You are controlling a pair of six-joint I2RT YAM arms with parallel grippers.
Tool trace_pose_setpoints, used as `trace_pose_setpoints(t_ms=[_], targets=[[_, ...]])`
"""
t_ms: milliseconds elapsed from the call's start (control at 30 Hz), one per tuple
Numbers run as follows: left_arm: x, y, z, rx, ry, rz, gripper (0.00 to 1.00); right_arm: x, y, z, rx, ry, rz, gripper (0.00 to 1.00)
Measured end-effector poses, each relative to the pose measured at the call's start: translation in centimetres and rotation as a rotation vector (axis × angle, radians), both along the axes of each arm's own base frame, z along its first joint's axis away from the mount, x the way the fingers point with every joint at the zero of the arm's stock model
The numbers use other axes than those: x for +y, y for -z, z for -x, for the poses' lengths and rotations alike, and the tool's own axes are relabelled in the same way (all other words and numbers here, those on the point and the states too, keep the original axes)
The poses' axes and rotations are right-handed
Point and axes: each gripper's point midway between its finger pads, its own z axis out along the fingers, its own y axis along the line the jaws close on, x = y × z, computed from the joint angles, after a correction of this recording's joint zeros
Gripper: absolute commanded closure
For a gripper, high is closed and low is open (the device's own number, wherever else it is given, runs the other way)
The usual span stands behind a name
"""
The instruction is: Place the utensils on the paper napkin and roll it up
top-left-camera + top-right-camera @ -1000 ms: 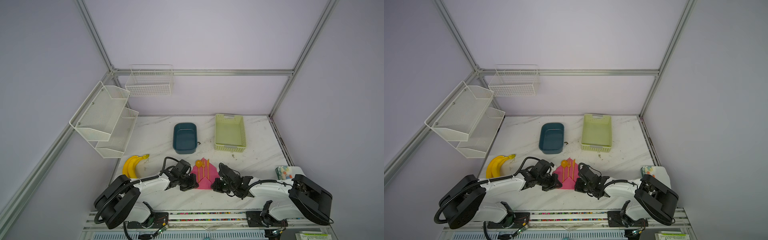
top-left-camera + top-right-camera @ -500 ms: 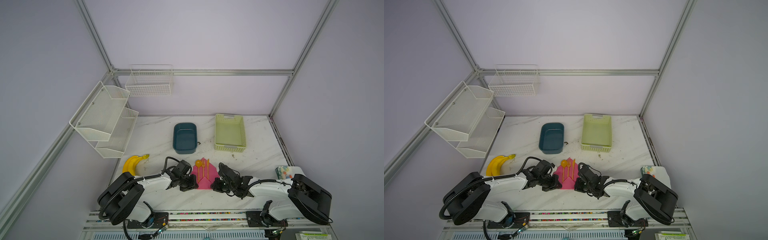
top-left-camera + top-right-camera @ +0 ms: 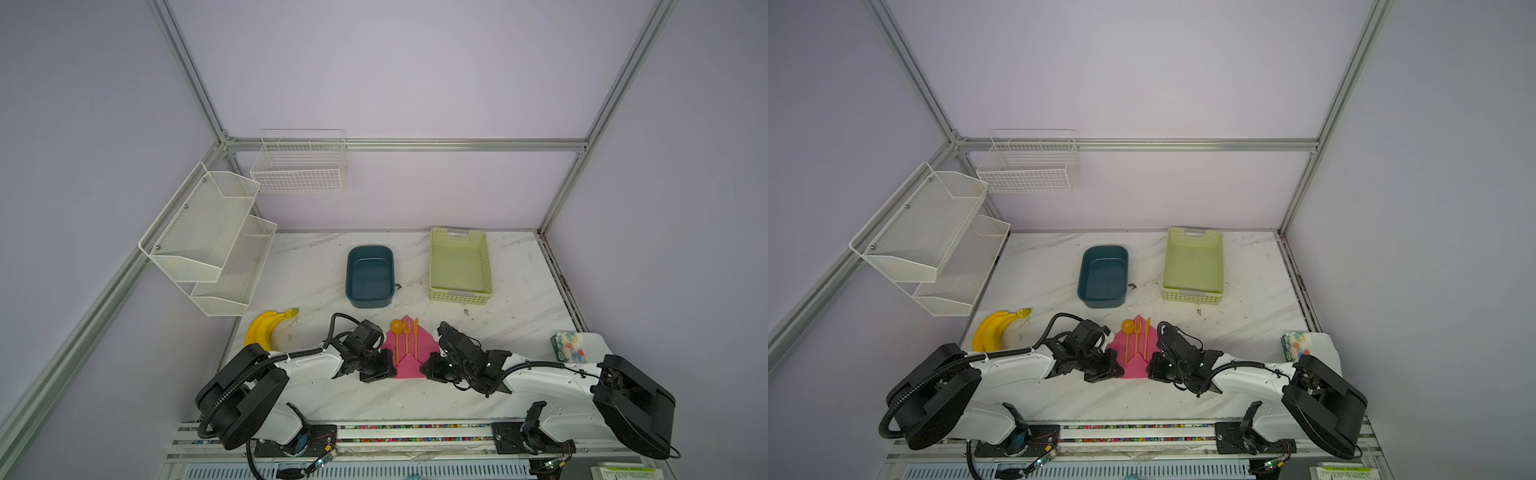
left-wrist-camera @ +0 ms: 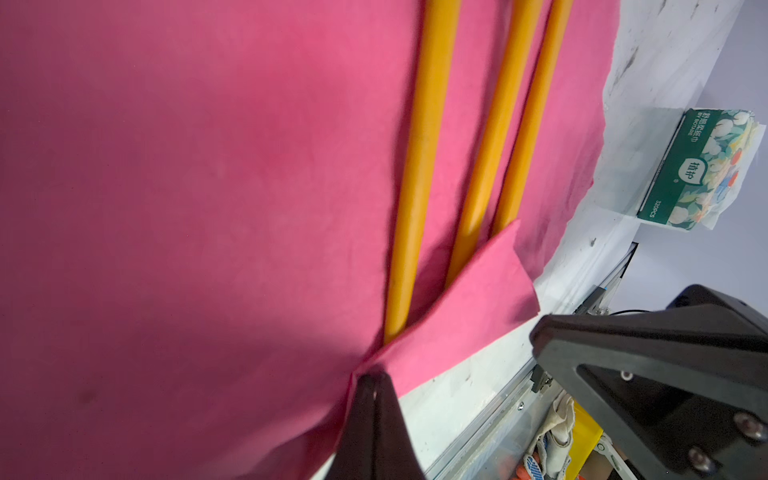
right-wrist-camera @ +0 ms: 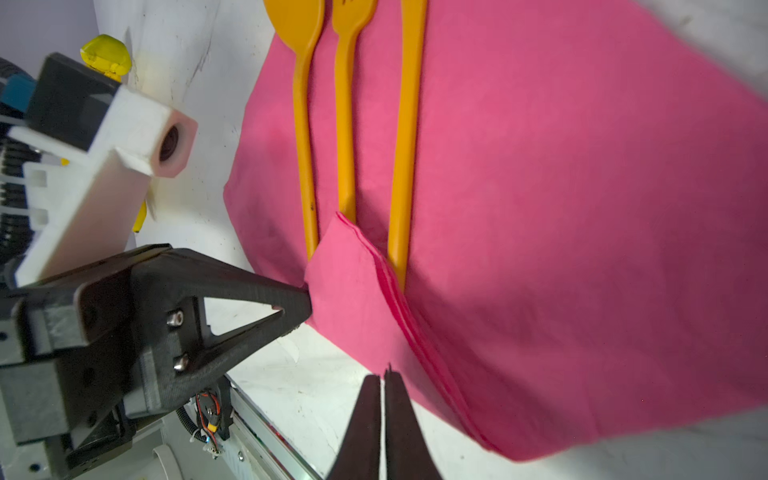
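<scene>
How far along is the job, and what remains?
Done: the spoon, fork and knife lie side by side on the paper napkin. In hand: its near corner is folded over their handles; the left fingers, shut, appear to pinch the fold; the right fingers, shut, sit beside it. Left: the roll itself.

Colour reference: napkin (image 3: 426, 347) plain bright pink; utensils (image 3: 406, 338) orange; counter (image 3: 316, 270) white, grey-veined marble; tub (image 3: 369, 248) dark blue; basket (image 3: 459, 266) pale green, perforated; banana (image 3: 264, 328) yellow; tissue packet (image 4: 702, 166) green, floral.
</scene>
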Motion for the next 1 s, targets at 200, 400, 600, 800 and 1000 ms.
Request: trace_pose_setpoints(t_ms=[200,400,600,800,1000], targets=[[0.0,0.0,0.0,0.000,0.000,0.000,1.00,0.0,1.4,0.5,0.037,-0.020,0.027,0.90],[0.0,0.0,0.0,0.000,0.000,0.000,0.99,-0.3,2.4,0.6,0.051,-0.020,0.052,0.90],[0.0,0.0,0.0,0.000,0.000,0.000,0.96,-0.2,2.5,0.6,0.050,-0.019,0.052,0.90],[0.3,-0.5,0.1,-0.014,-0.006,-0.012,0.93,-0.3,2.5,0.5,0.048,-0.017,0.054,0.90],[0.9,-0.7,0.4,-0.015,-0.013,-0.036,0.93,-0.3,2.5,0.5,0.047,-0.017,0.054,0.90]])
